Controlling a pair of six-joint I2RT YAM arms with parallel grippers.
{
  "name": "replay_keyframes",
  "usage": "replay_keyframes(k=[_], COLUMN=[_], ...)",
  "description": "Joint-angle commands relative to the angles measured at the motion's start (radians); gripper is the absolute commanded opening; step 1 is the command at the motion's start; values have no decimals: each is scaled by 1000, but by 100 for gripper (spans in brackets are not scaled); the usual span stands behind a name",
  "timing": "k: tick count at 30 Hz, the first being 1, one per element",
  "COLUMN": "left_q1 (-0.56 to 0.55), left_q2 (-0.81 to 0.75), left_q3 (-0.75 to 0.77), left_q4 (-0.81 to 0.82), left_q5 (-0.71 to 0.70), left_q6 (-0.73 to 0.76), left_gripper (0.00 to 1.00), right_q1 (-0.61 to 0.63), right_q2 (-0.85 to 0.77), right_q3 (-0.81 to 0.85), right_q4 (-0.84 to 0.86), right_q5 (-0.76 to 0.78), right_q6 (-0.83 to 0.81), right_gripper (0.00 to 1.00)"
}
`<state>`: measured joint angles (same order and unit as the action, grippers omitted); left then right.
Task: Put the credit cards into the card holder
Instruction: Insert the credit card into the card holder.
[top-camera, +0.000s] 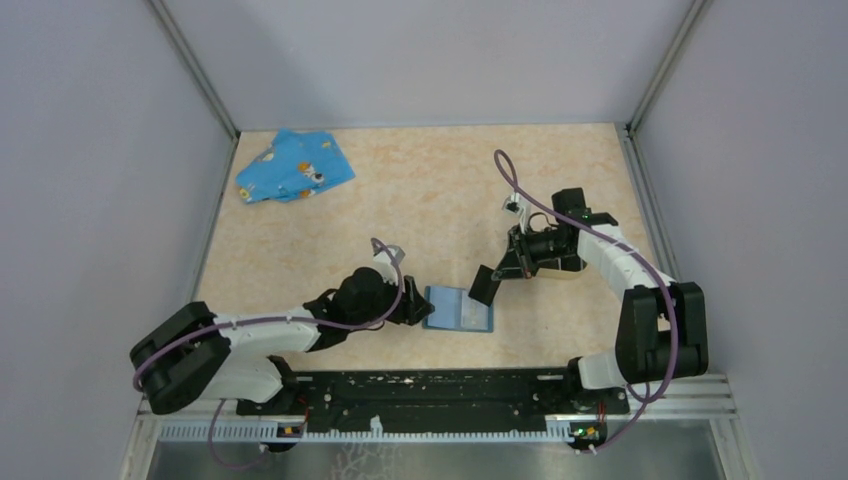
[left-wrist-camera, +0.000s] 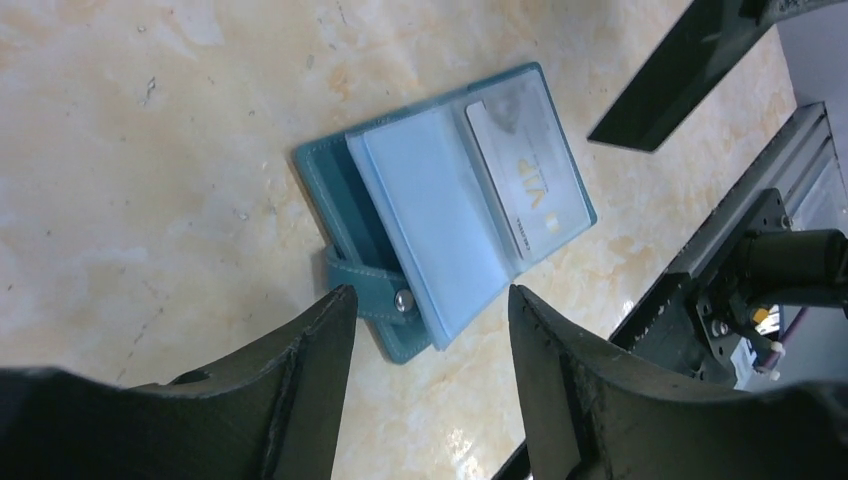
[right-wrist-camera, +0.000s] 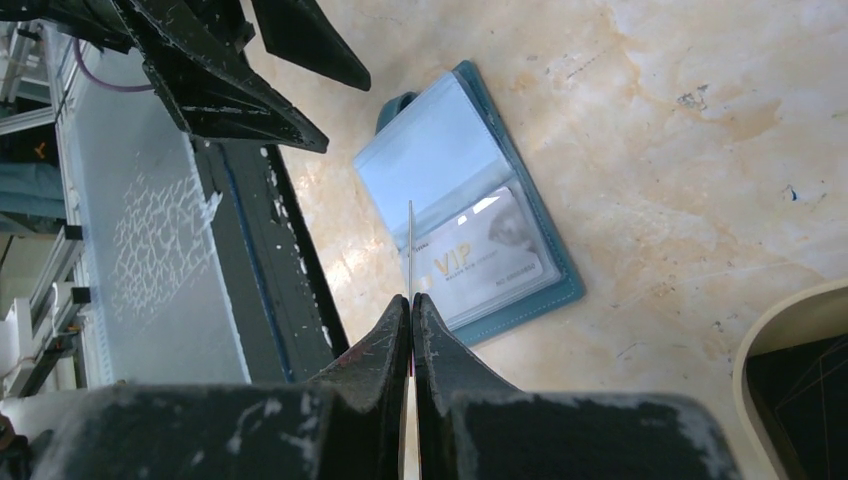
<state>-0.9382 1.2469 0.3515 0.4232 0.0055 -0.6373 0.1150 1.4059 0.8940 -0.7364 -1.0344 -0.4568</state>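
Observation:
My right gripper (right-wrist-camera: 411, 300) is shut on a dark credit card (top-camera: 484, 286), seen edge-on in the right wrist view (right-wrist-camera: 410, 240) and held above the table beside the open blue case (top-camera: 458, 308). The case has clear sleeves, and a silver VIP card (left-wrist-camera: 530, 180) sits in one. My left gripper (left-wrist-camera: 430, 290) is open and empty, low at the case's strap end, also visible from above (top-camera: 418, 306). The tan-rimmed box stands under my right wrist, mostly hidden in the top view (top-camera: 562, 268).
A blue patterned cloth (top-camera: 293, 168) lies at the far left corner. The black mounting rail (top-camera: 430, 390) runs along the near edge. Grey walls enclose the beige table (top-camera: 430, 190) on three sides.

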Motion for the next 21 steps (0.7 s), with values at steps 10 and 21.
replay_keyframes(k=[10,21], left_q1=[2,46], left_q2=[230,325], left_q3=[217,256], left_q4=[-122,-50], left_q5=[-82,90], left_q6=[28,18], left_gripper=[53,26], right_q1=[-3,-2], right_q2=[1,12], right_q3=[1,3], right_q4=[33,30], right_q5=[13,9], right_q6=[20,15], right_gripper=[0,0])
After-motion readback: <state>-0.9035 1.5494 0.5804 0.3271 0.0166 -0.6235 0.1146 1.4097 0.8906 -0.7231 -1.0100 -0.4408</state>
